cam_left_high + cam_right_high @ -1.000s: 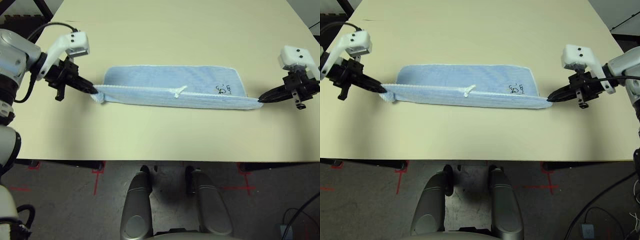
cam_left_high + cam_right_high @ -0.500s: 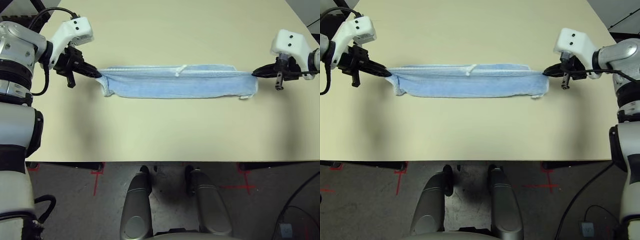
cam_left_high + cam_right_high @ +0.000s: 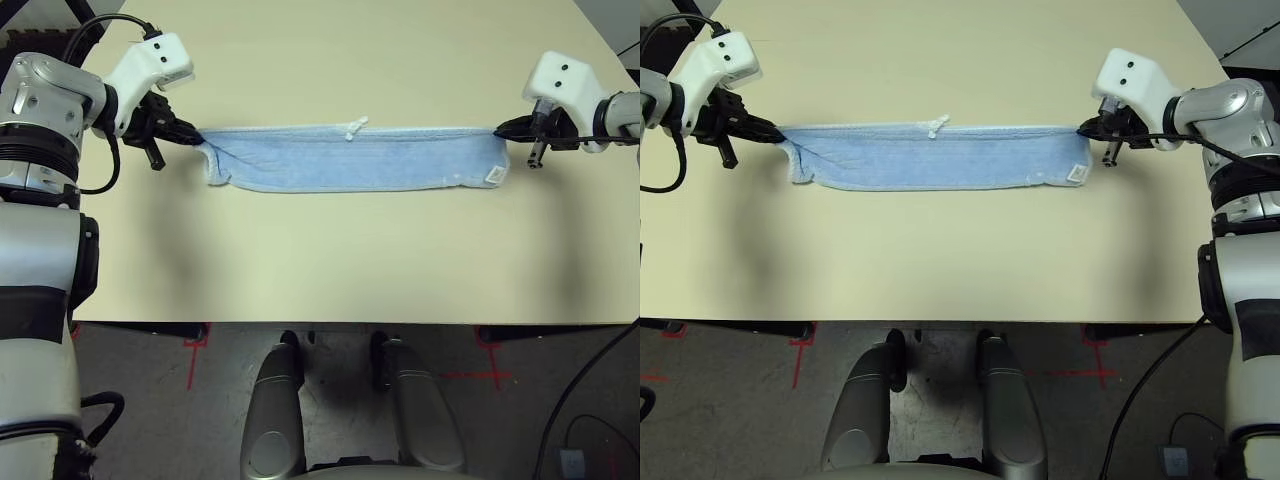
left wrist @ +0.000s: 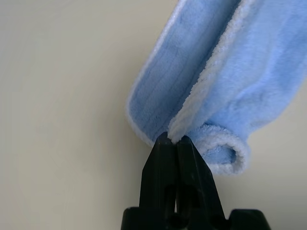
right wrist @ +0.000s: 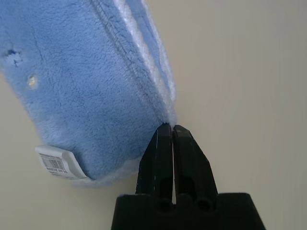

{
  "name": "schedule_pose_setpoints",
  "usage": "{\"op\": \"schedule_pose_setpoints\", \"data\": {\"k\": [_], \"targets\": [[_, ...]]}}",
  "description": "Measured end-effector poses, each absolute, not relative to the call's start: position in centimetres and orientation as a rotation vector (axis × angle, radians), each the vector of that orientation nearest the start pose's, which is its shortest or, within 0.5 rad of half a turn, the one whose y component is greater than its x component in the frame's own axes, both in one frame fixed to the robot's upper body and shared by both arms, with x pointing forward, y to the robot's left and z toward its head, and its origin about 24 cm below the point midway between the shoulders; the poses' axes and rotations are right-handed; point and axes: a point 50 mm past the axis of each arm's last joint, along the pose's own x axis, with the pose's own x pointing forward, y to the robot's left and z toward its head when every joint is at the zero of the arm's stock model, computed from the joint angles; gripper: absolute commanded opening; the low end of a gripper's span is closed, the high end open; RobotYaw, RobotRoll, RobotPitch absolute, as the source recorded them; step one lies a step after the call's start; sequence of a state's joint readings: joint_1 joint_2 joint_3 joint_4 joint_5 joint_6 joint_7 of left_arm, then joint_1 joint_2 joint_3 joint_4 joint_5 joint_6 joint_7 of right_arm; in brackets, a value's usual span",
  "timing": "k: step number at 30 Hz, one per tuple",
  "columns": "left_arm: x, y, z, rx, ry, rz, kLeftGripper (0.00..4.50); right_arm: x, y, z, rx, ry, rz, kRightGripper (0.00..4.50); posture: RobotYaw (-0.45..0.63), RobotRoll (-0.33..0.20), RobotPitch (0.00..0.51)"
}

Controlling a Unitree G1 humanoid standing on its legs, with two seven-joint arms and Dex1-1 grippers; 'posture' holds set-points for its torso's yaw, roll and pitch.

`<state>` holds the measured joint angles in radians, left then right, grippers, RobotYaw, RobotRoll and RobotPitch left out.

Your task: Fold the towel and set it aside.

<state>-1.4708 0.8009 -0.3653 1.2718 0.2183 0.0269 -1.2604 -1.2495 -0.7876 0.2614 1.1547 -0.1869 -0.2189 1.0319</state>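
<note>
Two hands are at work, one at each end of the towel (image 3: 350, 160). My left hand (image 3: 190, 137) is pinched tight on the far corner at the left end, and my right hand (image 3: 503, 129) is pinched tight on the far corner at the right end; in both wrist views the black fingers are closed flat on the white stitched edge. The towel lies across the middle of the desk (image 3: 330, 260) as a long narrow band, doubled lengthwise, with its far edge pulled straight between my hands. A small white loop (image 3: 354, 126) stands up on that far edge near the middle, and a white label (image 3: 1076, 174) shows at the near right corner. At the left end the cloth curls under itself just beside my fingers (image 4: 169, 158).

I judge the lengthwise fold to be laid and me to be at its end, holding the edges lined up. What remains is the crosswise fold and then moving the bundle aside. For that I would lift one end and carry it over to meet the other, keeping the layers from sliding apart; the curled left end may need flattening first, or the fold will come out lumpy.
</note>
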Motion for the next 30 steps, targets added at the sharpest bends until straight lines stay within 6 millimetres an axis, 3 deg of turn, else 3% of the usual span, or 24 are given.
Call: {"op": "schedule_pose_setpoints", "data": {"k": [16,20,29,30], "targets": [[38.0,27.6,27.7,0.832,0.481,-0.658,0.03,39.1,-26.0,24.1,-0.941,0.208,0.609,0.00,-0.06,0.000,0.265],[38.0,27.8,27.5,0.841,0.496,-0.653,1.06,39.1,-25.9,24.0,-0.939,0.206,0.602,1.14,-0.06,0.000,0.265],[38.0,28.1,27.6,0.847,0.474,-0.614,4.48,39.1,-26.0,24.4,-0.917,0.163,0.591,4.49,-0.07,0.000,0.262],[38.0,28.1,27.7,0.851,0.466,-0.603,4.48,39.1,-26.0,24.5,-0.913,0.150,0.586,4.49,-0.06,0.000,0.262]]}}
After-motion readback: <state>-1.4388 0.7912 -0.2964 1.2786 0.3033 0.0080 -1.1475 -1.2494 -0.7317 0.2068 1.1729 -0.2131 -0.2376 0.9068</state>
